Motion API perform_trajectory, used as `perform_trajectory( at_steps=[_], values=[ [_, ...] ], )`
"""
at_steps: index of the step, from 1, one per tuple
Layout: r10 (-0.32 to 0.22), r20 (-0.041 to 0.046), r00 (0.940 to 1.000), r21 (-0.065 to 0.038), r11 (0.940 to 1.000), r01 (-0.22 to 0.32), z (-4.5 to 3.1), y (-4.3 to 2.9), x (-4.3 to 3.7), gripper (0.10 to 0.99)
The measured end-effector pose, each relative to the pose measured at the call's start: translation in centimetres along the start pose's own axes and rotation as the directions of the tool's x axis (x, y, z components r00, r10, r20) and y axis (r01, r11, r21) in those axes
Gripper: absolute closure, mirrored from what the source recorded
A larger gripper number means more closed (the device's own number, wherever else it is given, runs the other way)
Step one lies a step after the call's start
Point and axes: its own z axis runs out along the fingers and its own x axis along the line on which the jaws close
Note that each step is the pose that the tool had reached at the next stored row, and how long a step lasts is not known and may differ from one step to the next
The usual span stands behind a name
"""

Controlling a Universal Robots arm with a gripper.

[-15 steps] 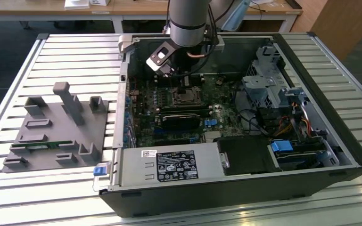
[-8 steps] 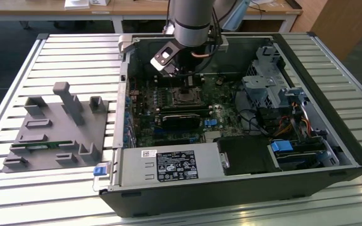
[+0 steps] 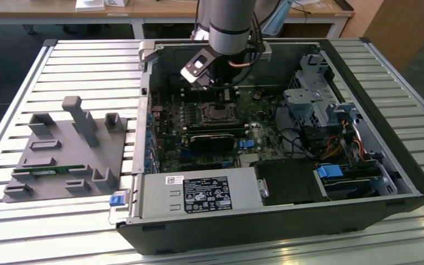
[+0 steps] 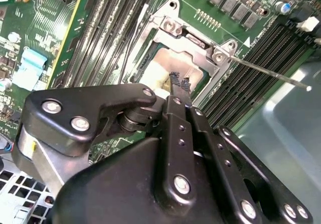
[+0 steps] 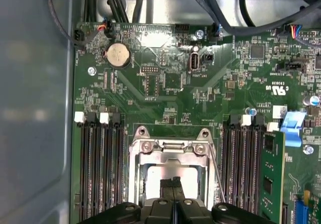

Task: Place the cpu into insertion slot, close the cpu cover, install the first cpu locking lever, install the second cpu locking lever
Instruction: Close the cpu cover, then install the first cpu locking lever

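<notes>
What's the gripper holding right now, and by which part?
Nothing that I can see: the gripper is shut, with nothing between its fingers, tips over the cpu.

The cpu [image 5: 153, 184] is showing its pale silver face through the window of the silver cpu cover [image 5: 150, 157], which is lying down over the insertion slot [image 3: 216, 115] on the green motherboard [image 5: 165, 98]. One thin locking lever [image 4: 271, 73] is sticking out free past the cover's corner.

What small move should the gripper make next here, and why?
Probably lift a little and shift toward the thin lever. The shut gripper sits over the chip, which looks already seated. The metal cover seems down around it, and that lever juts out free.
</notes>
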Motion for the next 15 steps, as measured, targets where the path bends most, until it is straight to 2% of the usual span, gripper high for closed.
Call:
perform_trajectory(
  at_steps=[10,15],
  values=[
    [0.000,0.0001,1.0000,0.001,1.0000,0.000,-0.03,0.20,0.00,0.980],
    [0.000,0.0000,1.0000,0.001,1.0000,0.000,-0.34,0.20,0.00,0.980]
  ],
)
